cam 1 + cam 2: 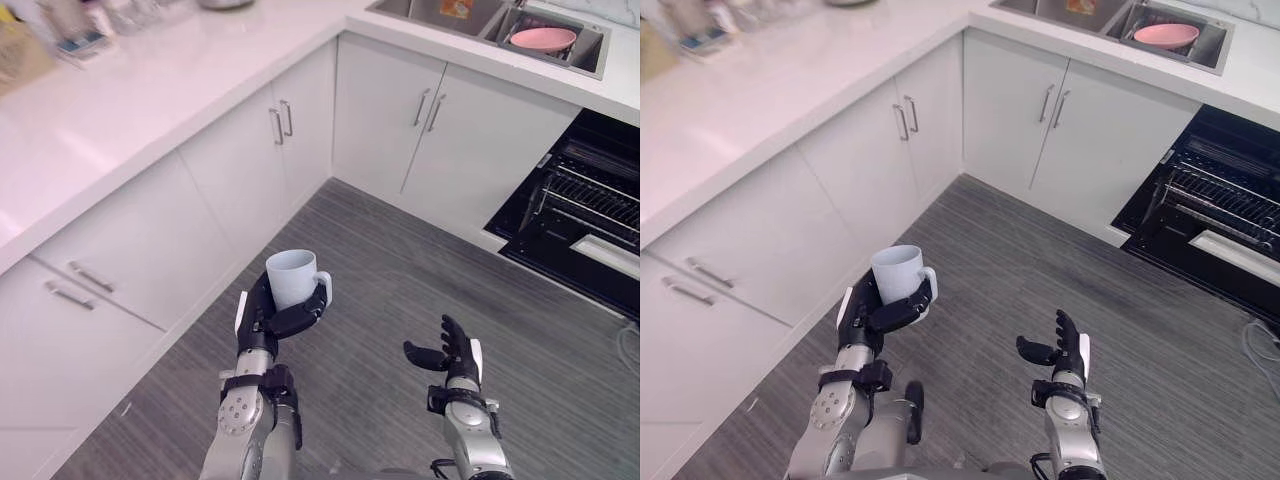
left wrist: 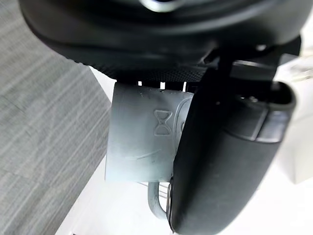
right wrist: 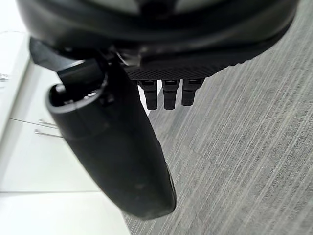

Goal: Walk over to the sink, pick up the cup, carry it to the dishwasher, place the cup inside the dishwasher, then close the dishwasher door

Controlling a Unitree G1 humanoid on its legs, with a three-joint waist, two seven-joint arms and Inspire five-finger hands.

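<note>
Left robot hand (image 1: 268,318) curled round upright cup (image 1: 291,276); right robot hand (image 1: 458,356) spread; pink plate (image 1: 543,39) in sink (image 1: 589,50).

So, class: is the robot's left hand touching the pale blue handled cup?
Touching. In the left eye view the left hand wraps its fingers and thumb round the pale blue handled cup.

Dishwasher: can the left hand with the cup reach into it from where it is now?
Probably not yet. The left hand holds the cup well short of the open dishwasher, with bare floor between. Nothing blocks the way, so stepping closer should do.
</note>
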